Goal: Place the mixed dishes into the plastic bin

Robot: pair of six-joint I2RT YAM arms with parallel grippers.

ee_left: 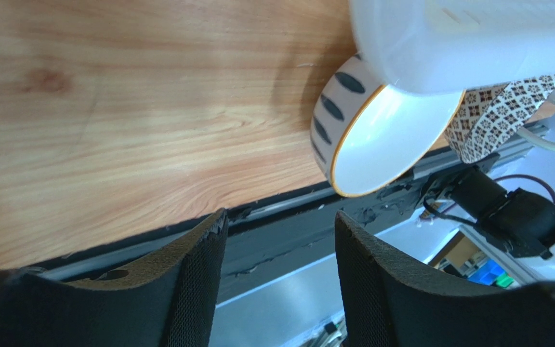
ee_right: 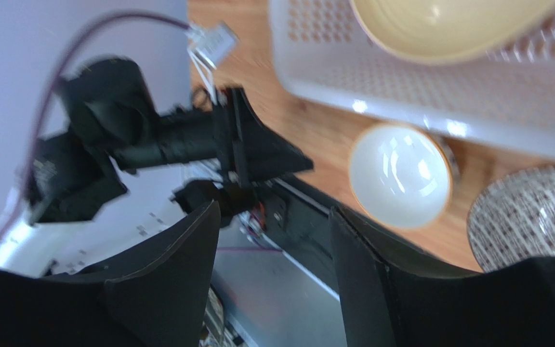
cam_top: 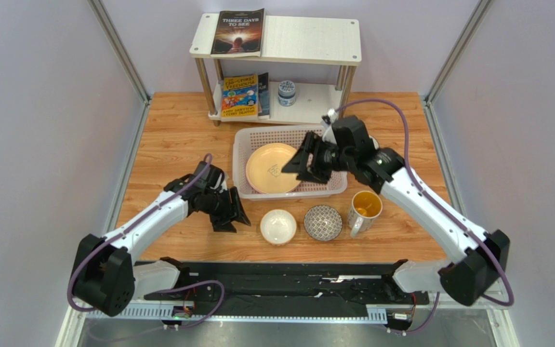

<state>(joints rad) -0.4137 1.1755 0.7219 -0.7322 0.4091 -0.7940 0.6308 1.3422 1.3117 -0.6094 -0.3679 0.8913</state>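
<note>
The plastic bin (cam_top: pixel 257 137) stands mid-table with the pale yellow plate (cam_top: pixel 269 170) lying in it. No pink plate shows. In front of the bin stand a white bowl (cam_top: pixel 278 226), the grey patterned bowl (cam_top: pixel 323 223) and the yellow-lined mug (cam_top: pixel 365 208). My left gripper (cam_top: pixel 232 217) is open and empty, low over the table just left of the white bowl (ee_left: pixel 374 141). My right gripper (cam_top: pixel 298 168) is open and empty above the bin's right half, beside the plate (ee_right: pixel 447 25). The right wrist view also shows the bin (ee_right: pixel 403 94), white bowl (ee_right: pixel 400 177) and patterned bowl (ee_right: pixel 534 217).
A white two-tier shelf (cam_top: pixel 309 40) stands at the back with books and a small blue-and-white jar (cam_top: pixel 286 92). The bin's corner (ee_left: pixel 468 36) hangs over the white bowl in the left wrist view. Metal frame posts flank the table.
</note>
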